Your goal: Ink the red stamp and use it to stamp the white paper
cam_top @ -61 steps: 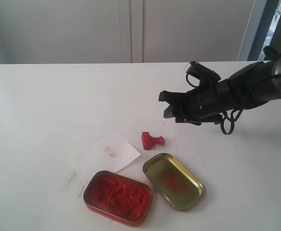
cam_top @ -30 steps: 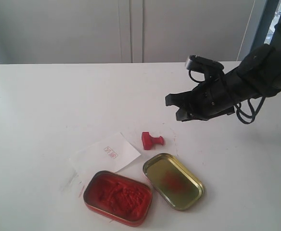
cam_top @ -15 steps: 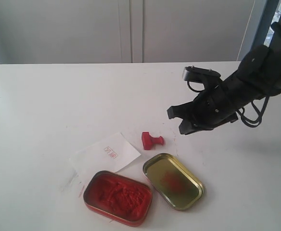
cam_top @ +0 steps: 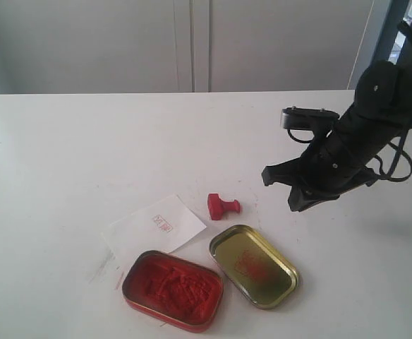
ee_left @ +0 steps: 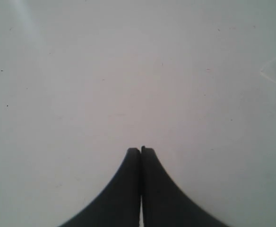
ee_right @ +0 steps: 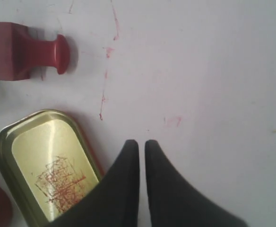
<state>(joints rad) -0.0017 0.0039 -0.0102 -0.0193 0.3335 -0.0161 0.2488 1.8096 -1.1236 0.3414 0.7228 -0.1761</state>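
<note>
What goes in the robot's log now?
right gripper: shut, empty | red stamp: on its side, unheld | white paper: one red imprint

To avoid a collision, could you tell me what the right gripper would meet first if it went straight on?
The right gripper would most likely meet bare tabletop with faint red smears; the red stamp and gold lid lie off to one side.
</note>
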